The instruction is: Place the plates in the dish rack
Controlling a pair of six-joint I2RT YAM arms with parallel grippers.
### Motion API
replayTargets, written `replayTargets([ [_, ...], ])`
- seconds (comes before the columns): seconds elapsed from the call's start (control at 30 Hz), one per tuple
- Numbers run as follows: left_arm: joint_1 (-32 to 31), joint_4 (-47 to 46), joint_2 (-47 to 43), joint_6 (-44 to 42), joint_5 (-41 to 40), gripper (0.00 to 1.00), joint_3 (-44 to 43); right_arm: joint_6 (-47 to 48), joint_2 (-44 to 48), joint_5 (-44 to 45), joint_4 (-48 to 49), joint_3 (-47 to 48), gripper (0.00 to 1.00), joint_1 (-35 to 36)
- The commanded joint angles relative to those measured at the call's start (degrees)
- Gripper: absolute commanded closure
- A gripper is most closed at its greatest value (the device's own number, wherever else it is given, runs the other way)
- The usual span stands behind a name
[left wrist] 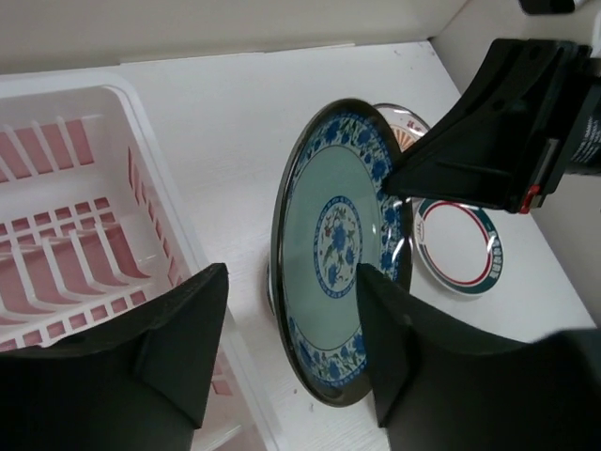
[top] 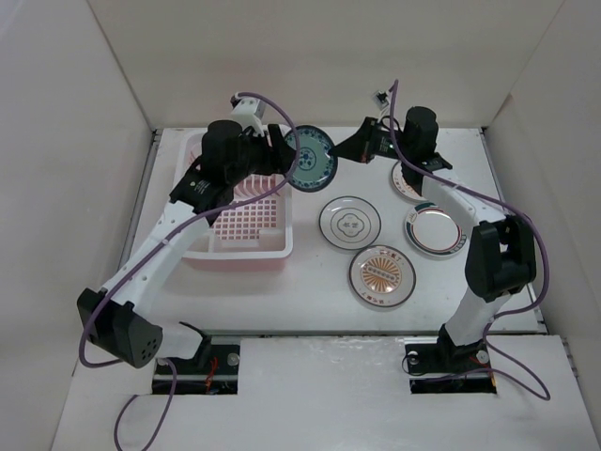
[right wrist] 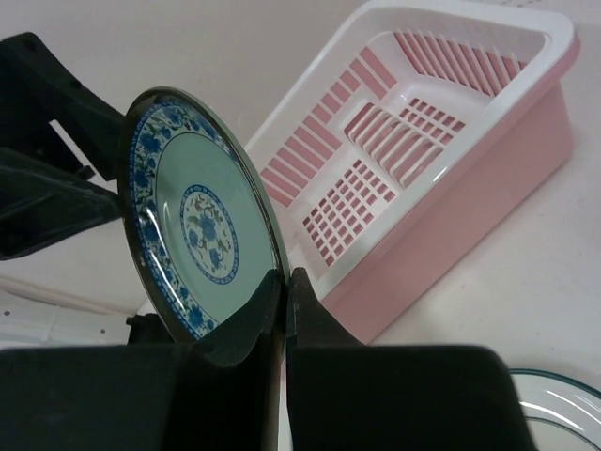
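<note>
Right wrist view: my right hand (right wrist: 285,282) clamps the blue plate (right wrist: 202,221) upright so my left hand (left wrist: 293,280), spread apart around it, can rack it.

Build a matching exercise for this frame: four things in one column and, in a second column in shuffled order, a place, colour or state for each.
Things:
1. blue-and-green plate
2. orange sunburst plate
3. dish rack
4. right hand

Descriptions:
A. pink and white, on the left of the table
B. shut on a plate's rim
C. lying flat, closest to the table's near edge
D. held up in the air, beside the rack

Pairs: 1-D, 2-C, 3-A, 4-B
</note>
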State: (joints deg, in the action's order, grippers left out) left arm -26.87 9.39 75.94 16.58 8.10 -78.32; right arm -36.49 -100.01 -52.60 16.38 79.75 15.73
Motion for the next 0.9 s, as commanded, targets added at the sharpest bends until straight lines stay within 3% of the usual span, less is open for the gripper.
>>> replayTargets([
  [0.0, 0.2, -2.4, 0.5, 0.3, 2.8, 0.49, 0.4, -3.0, 3.0, -2.2, 8.7, 0.1, 1.00, 0.0],
  [0.13, 0.2, -2.4, 0.5, -0.3, 2.8, 0.76, 0.4, -4.5, 3.0, -2.7, 11.3, -0.4, 1.00, 0.0],
  [0.2, 0.2, -2.4, 0.5, -0.3, 2.8, 0.83, 0.4, -5.9, 3.5, -3.2, 14.0, -0.9, 1.00, 0.0],
  [0.27, 0.2, -2.4, 0.5, -0.3, 2.8, 1.00, 0.4, -6.5, 3.5, -3.7, 14.6, -0.9, 1.00, 0.6],
  [0.33, 0.2, -2.4, 0.5, -0.3, 2.8, 1.00, -0.2, -6.5, 3.5, -3.7, 15.3, -0.9, 1.00, 0.6],
  [0.37, 0.2, -2.4, 0.5, -0.3, 1.8, 1.00, -0.8, -6.5, 3.5, -4.3, 15.3, -0.9, 0.88, 0.6],
  [0.4, 0.2, -1.8, 0.5, -0.3, 0.9, 1.00, -1.4, -6.5, 3.5, -4.4, 15.8, -0.9, 0.49, 0.6],
  [0.47, 0.2, -0.6, 0.0, -0.3, -5.1, 1.00, -3.0, -6.5, 3.5, -4.4, 15.8, -1.5, 0.05, 0.6],
  [0.5, 0.2, 1.5, -0.6, -0.3, -8.0, 1.00, -3.9, -5.8, 3.5, -3.7, 15.8, -2.2, 0.00, 0.6],
  [0.63, 0.8, 6.2, -1.1, -4.1, -21.4, 1.00, -8.7, -5.3, 4.0, -1.7, 15.2, -3.7, 0.00, -0.5],
  [0.87, 1.4, 0.1, -3.0, -15.1, -41.3, 1.00, -5.9, 2.9, 5.6, 4.5, 4.4, -4.8, 0.00, 0.0],
])
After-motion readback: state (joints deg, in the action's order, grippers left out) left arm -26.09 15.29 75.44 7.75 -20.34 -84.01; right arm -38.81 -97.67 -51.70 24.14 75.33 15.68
